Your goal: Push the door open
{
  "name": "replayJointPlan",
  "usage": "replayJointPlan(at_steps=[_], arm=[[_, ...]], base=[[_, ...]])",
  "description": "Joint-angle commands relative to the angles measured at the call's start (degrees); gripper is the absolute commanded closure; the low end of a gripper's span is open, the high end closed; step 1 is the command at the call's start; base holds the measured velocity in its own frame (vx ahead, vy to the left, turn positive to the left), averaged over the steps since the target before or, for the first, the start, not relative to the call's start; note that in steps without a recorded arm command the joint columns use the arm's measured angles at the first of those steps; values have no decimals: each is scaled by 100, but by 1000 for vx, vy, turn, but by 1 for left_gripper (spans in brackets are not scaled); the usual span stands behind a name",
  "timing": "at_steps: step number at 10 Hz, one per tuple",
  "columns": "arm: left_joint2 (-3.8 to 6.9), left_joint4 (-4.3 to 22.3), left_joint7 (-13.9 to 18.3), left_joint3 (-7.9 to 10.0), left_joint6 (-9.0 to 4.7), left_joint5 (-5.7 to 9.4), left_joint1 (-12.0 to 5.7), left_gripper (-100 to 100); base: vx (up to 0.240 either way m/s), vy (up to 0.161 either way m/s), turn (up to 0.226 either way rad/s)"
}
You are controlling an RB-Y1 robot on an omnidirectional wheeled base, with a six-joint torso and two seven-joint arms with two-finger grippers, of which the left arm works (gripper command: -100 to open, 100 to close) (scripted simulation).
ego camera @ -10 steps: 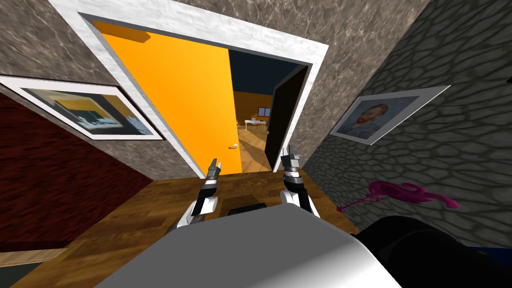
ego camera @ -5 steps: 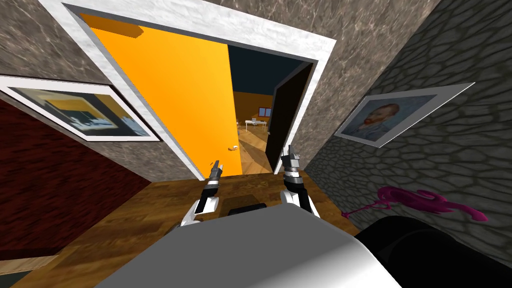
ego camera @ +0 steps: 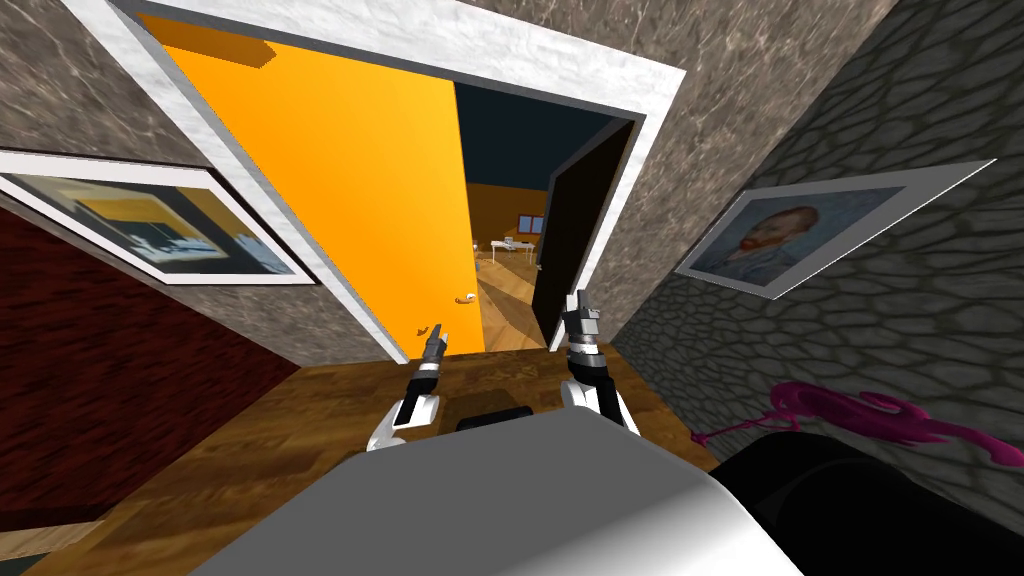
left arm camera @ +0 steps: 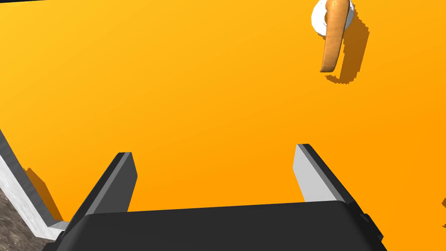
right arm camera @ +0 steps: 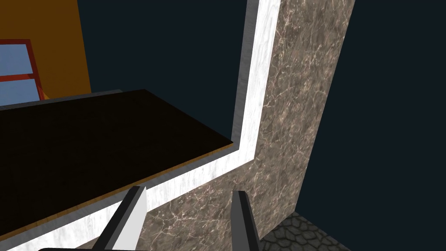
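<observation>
The orange door point(ego camera: 340, 180) is shown ajar, a gap point(ego camera: 505, 262) past its free edge. The left gripper point(left arm camera: 213, 150), fingers spread, is held near its lever handle point(left arm camera: 334, 39); contact cannot be judged. The right gripper point(right arm camera: 189, 190), fingers parted, is raised by the gap.

Dark brown wood-plank floor point(ego camera: 300, 430), glossy, with visible grain. At the far side it meets the foot of the white door frame point(ego camera: 385, 335) and the grey marbled wall. A lighter wood strip point(ego camera: 50, 520) lies along its left edge; can't tell what it is. Past the doorway is a lighter tan plank floor point(ego camera: 508, 300), streaked with shadow. A small white table point(ego camera: 512, 245) stands on it, far back.
</observation>
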Motion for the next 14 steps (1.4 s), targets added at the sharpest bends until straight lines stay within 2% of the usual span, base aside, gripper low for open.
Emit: replayJointPlan(at_steps=[1, 9, 14], arm=[[-6, 286, 17, 1, -63, -1, -110, -100], [-8, 1547, 102, 6, -285, 3, -582, -100], [-15, 2195, 147, 9, -400, 4, -827, -100]], base=[[110, 6, 18], [102, -8, 12], [96, 0, 10]])
